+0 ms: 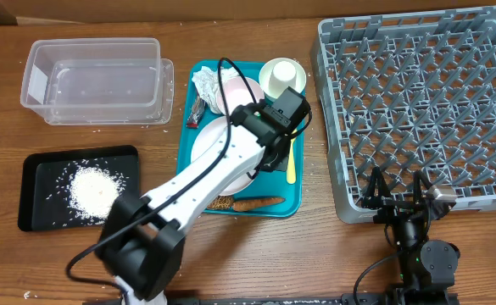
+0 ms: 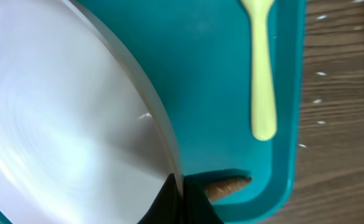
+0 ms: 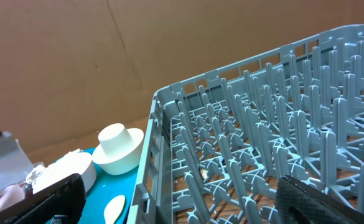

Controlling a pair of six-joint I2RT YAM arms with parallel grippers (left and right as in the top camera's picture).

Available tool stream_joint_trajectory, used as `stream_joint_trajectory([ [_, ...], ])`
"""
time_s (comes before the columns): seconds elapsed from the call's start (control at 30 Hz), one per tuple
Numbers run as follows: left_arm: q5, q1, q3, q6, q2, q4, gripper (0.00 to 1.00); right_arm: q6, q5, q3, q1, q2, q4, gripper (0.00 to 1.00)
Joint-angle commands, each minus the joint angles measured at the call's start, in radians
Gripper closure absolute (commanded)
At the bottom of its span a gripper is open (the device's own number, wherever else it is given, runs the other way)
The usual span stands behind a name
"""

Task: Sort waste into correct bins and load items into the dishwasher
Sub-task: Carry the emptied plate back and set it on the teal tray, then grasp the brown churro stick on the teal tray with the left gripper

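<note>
Left fingers (image 2: 197, 210) pinching the rim of the pale pink plate (image 2: 63, 112) on the teal tray (image 2: 213, 93), yellow spoon (image 2: 261, 74) beside it, right fingers (image 3: 318, 202) spread wide by the grey dish rack (image 1: 417, 93)

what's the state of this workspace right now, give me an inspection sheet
surface: wooden table, white specks like rice grains loose on it beside the teal tray
job's things: grey dish rack holds nothing; clear tub, nothing seen inside; rice pile on the black tray; pink plate, white cup, yellow spoon, napkin and carrot-like stick on the teal tray
clutter: nothing seen beyond the grains
grippers: left gripper shut at the plate's rim; right gripper open, holding nothing, by the rack's near edge
cables: black cable loops over the left arm
surroundings: brown cardboard backdrop
</note>
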Motion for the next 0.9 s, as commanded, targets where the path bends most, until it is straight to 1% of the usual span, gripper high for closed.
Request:
stream_joint_trajectory([
  [0.0,-0.056,0.001,0.004,-0.016,0.044,0.000,0.96,-0.006,0.002,-0.011,0.006,-0.012,0.007,0.00],
  [0.1,-0.064,0.001,0.004,-0.013,0.064,0.001,0.96,-0.006,0.002,-0.011,0.006,-0.012,0.007,0.00],
  [0.17,-0.067,0.002,0.004,-0.013,0.070,0.000,0.93,-0.006,0.002,-0.011,0.006,-0.012,0.007,0.00],
  [0.2,-0.075,0.003,0.004,-0.013,0.071,0.000,0.88,-0.006,0.002,-0.011,0.006,-0.012,0.006,0.00],
  [0.3,-0.112,0.003,0.004,-0.003,0.070,0.000,0.60,-0.006,0.002,-0.011,0.006,-0.012,0.007,0.00],
  [0.33,-0.122,0.003,0.004,0.010,0.070,0.000,0.54,-0.006,0.002,-0.011,0.006,-0.012,0.007,0.00],
  [0.37,-0.129,0.003,0.004,0.027,0.070,0.000,0.53,-0.006,0.002,-0.011,0.006,-0.012,0.007,0.00],
  [0.43,-0.129,0.003,0.008,0.054,0.069,0.000,0.51,-0.006,0.002,-0.011,0.006,-0.012,0.007,0.00],
  [0.53,-0.129,0.003,0.038,0.059,0.068,-0.030,0.52,-0.006,0.002,-0.011,0.006,-0.012,0.007,0.00],
  [0.67,-0.121,0.002,0.113,0.058,0.065,-0.101,0.55,-0.006,0.002,-0.011,0.006,-0.012,0.007,0.00],
  [0.77,-0.072,0.002,0.164,0.078,0.065,-0.161,0.56,-0.006,0.002,-0.011,0.006,-0.012,0.007,0.00],
  [0.8,-0.024,0.002,0.173,0.100,0.065,-0.192,0.57,-0.006,0.002,-0.011,0.006,-0.012,0.007,0.00],
  [0.87,0.029,0.002,0.173,0.104,0.066,-0.237,0.57,-0.006,0.002,-0.011,0.006,-0.012,0.007,0.00],
])
